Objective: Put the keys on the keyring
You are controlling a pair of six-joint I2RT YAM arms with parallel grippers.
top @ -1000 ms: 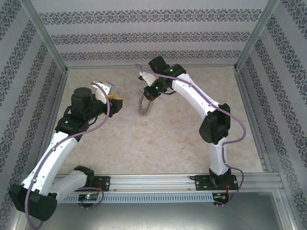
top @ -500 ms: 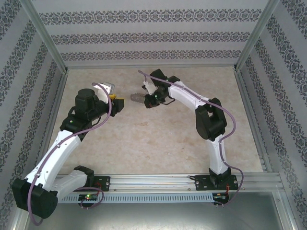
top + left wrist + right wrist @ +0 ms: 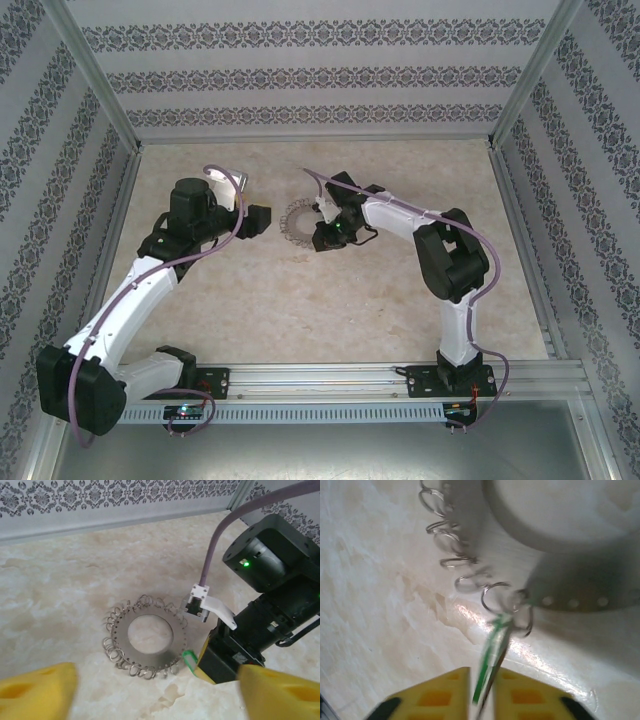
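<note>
My left hand (image 3: pixel 157 680) was spread wide, yellow fingers (image 3: pixel 35 690) well apart, hovering near keyring (image 3: pixel 150 659). Keyring lay flat on pale marbled counter (image 3: pixel 60 580), rim fringed with small silvery loops (image 3: pixel 442 527). My right hand (image 3: pixel 482 700) sat low at ring's edge, pinching green key (image 3: pixel 490 655) between fingertips, I think; wrist view was pretty blurry. Key's far end touched one loop at rim.

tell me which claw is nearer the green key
Right. The right claw has the green key between its fingers, at the keyring edge. The left claw hangs open on the keyring's opposite side, apart from the key.
</note>
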